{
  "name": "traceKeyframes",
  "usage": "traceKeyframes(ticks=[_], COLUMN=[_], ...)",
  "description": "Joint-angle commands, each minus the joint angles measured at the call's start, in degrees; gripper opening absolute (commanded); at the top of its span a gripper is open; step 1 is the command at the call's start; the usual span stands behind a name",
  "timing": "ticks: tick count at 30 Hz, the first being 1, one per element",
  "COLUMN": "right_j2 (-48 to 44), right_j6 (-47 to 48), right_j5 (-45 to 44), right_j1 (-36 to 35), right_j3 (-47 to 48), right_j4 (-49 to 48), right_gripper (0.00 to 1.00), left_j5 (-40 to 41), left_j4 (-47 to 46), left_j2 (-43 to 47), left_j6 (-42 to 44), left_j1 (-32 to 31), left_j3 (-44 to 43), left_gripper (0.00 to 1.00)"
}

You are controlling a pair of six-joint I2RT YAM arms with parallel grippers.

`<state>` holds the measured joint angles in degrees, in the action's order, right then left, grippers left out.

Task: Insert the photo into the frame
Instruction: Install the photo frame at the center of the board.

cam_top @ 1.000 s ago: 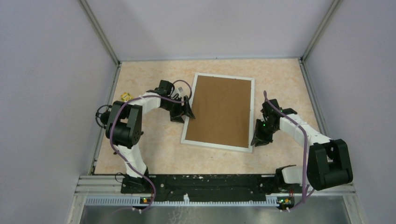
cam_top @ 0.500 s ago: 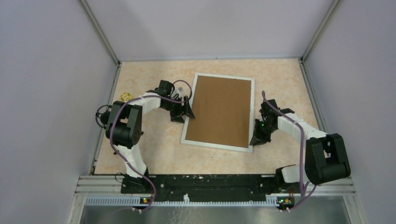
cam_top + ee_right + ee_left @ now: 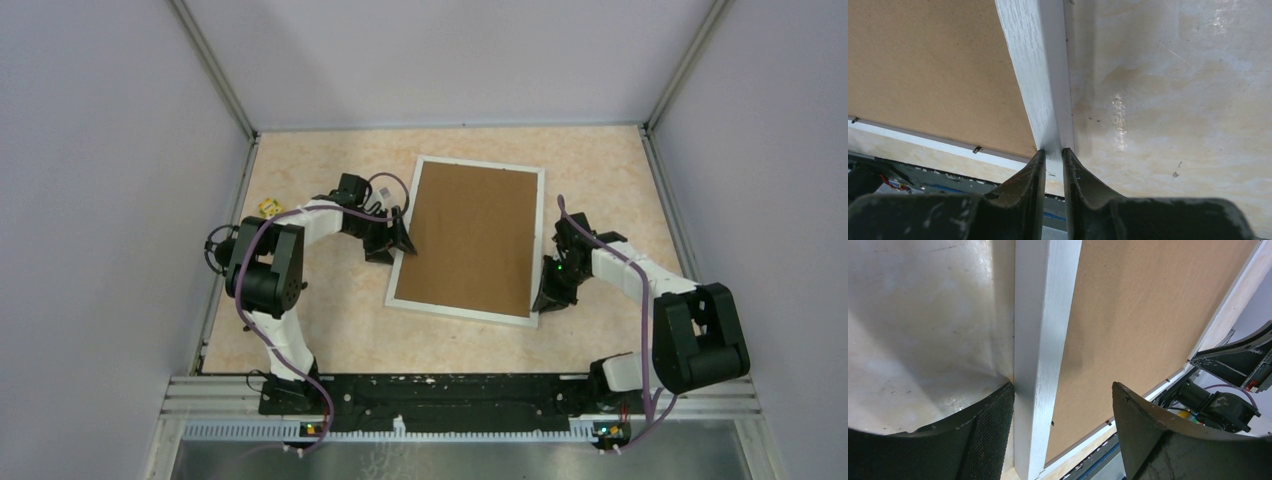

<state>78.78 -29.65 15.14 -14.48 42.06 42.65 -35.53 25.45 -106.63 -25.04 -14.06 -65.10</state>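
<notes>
Nearest, the right tool (image 3: 548, 296) sits low at the near right side of the large rectangular picture frame with thin white moulded bars (image 3: 480, 164). In the right wrist view its fingers (image 3: 1034, 175) are pressed almost together, pinching the frame's right bar between them.

A little farther in, the left tool (image 3: 396, 240) is at the frame's left bar with its fingers spread wide. One finger (image 3: 993, 430) lies against the bar's outer side, low by the mottled beige bench (image 3: 330, 335). The other is over the plain brown backing board (image 3: 472, 238); whether it touches cannot be told.

The frame lies back side up in the middle of the bench, between the two tools, and the board fills it. Off to the far left, near the wall, a small yellow object (image 3: 268, 207) rests on the bench.
</notes>
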Motion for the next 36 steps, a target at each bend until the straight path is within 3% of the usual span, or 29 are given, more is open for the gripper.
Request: traceKeyframes(ticks=[1, 19, 36], right_j2=[1.87, 4.96, 15.88], right_j6=[-2.18, -9.02, -14.92], right_j5=[1.21, -6.63, -22.45], right_j1=[-1.71, -6.42, -16.18], right_j3=[-1.34, -3.63, 0.09], right_j4=[-5.48, -9.88, -7.62], right_gripper=[0.2, 0.24, 0.34], left_j5=[-2.35, -2.7, -2.85], left_j4=[-2.09, -2.31, -2.07], left_j2=[0.89, 1.16, 1.56], left_j6=[-0.8, -0.98, -0.8], left_j1=[-0.41, -0.88, -1.05], left_j3=[0.99, 1.3, 1.23], left_gripper=[0.75, 0.74, 0.74])
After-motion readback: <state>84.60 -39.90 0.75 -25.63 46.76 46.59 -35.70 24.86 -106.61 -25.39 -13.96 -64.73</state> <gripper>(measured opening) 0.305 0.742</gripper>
